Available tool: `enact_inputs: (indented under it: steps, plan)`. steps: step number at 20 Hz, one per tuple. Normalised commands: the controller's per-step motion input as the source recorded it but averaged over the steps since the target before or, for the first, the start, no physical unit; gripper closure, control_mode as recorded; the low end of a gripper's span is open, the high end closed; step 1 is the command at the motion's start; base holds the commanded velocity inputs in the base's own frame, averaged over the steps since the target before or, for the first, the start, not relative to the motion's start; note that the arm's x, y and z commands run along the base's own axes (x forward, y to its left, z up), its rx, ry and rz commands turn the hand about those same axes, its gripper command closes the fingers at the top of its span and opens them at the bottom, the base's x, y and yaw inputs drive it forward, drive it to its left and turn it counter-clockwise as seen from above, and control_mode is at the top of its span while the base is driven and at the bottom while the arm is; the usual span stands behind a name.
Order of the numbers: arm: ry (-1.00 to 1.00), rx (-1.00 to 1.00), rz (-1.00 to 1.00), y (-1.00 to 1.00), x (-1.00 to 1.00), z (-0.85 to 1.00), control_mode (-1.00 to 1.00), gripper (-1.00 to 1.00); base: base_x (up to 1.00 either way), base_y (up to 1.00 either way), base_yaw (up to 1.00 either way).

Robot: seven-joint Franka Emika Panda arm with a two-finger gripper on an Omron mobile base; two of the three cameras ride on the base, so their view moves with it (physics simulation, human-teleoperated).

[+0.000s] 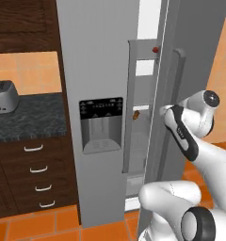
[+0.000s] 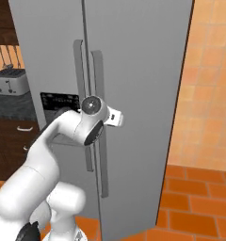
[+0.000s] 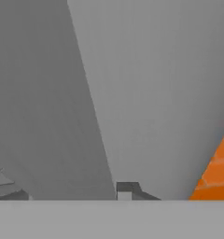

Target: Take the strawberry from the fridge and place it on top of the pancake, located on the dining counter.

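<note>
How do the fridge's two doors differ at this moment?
The right door is swung partly open, showing shelves with the strawberry; the left door is shut. The left door carries a black-panelled dispenser; the right door's face is plain. Both are grey with long vertical handles.

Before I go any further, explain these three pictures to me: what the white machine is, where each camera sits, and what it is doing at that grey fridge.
The white machine is a robot arm on a driving base, in a simulated kitchen. Two cameras ride on the base behind the arm, left and right; a third sits on the hand.

In the left base view the fridge's right door stands ajar. Through the gap you see shelves, with the strawberry up high and a small orange-brown item lower down. A toaster sits on the black counter.

The hand is at the door's handle. The hand view looks along grey door panels, and whether the gripper is shut cannot be told.
</note>
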Motion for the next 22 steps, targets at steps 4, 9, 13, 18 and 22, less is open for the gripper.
enact_inputs:
  steps: [4, 9, 13, 18, 22]
  plan:
    - [0.26, 0.22, -0.18, -1.00, -0.48, 0.00, -1.00, -1.00, 0.00, 0.00, 0.00]
    - [0.29, 0.11, -0.23, -0.74, -0.63, 0.23, -1.00, -1.00, 0.00, 0.00, 0.00]
    - [0.00, -0.08, -0.18, 0.01, -1.00, 0.56, -1.00, -1.00, 0.00, 0.00, 0.00]
    - [0.07, -0.37, -0.04, 0.63, -0.70, 0.40, -1.00, -1.00, 0.00, 0.00, 0.00]
    - [0.34, -0.70, 0.01, 0.99, 0.00, 0.00, -1.00, -1.00, 0.00, 0.00, 0.00]
